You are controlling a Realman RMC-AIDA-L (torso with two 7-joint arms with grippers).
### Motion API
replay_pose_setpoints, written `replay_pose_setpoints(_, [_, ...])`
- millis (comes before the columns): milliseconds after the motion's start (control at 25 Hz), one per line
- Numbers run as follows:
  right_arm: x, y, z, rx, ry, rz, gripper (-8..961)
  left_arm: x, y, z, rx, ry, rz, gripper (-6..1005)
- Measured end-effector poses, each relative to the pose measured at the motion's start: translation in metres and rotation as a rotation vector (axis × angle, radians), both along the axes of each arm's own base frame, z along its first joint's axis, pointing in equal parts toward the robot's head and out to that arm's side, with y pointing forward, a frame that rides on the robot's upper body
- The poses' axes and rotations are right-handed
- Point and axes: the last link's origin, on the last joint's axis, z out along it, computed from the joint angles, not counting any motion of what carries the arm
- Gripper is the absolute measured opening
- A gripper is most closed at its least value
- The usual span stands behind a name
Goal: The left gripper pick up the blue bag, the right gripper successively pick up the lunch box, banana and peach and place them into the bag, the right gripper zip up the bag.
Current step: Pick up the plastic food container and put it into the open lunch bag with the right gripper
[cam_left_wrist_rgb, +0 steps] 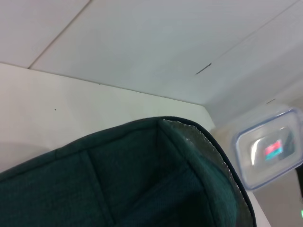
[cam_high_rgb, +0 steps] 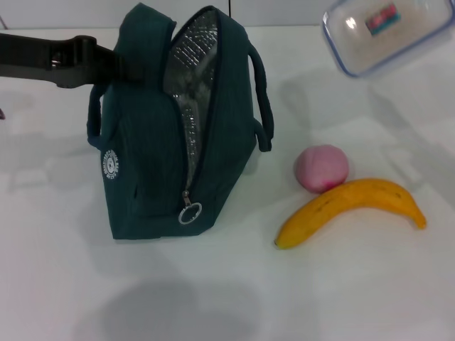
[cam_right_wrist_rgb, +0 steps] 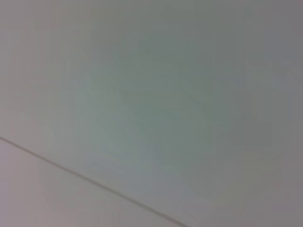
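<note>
The blue bag (cam_high_rgb: 149, 163) stands upright on the white table, its zipper open and the silver lining showing. My left gripper (cam_high_rgb: 117, 65) reaches in from the left and grips the bag's top edge next to a handle. The left wrist view shows the bag's rim (cam_left_wrist_rgb: 118, 179) up close. The clear lunch box (cam_high_rgb: 384, 32) with a pink and blue label is at the far right, cut by the frame edge; it also shows in the left wrist view (cam_left_wrist_rgb: 270, 149). The pink peach (cam_high_rgb: 321, 168) touches the yellow banana (cam_high_rgb: 352, 202) right of the bag. My right gripper is out of view.
The zipper pull ring (cam_high_rgb: 190, 212) hangs at the bag's near lower corner. The white table (cam_high_rgb: 320, 291) stretches in front of the bag and fruit. The right wrist view shows only a plain pale surface with one seam line.
</note>
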Motion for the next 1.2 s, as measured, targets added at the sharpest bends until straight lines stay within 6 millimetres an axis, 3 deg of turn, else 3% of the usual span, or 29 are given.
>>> replay_pose_setpoints(120, [-0.02, 0.009, 0.002, -0.01, 0.028, 0.067, 97, 0.001, 0.0, -0.001, 0.0, -0.002, -0.001, 34])
replay_pose_setpoints(400, [-0.089, 0.036, -0.006, -0.074, 0.037, 0.263, 106, 0.005, 0.002, -0.002, -0.001, -0.004, -0.011, 34])
replay_pose_setpoints(560, [-0.113, 0.043, -0.013, -0.113, 0.024, 0.321, 112, 0.011, 0.004, -0.006, -0.006, -0.012, -0.027, 34])
replay_pose_setpoints(880, [-0.129, 0.048, -0.03, -0.186, -0.037, 0.337, 125, 0.018, 0.004, -0.015, -0.022, -0.025, -0.048, 34])
replay_pose_setpoints(1200, [-0.105, 0.042, -0.054, -0.28, -0.182, 0.267, 137, 0.019, 0.003, -0.015, -0.016, -0.043, -0.057, 34])
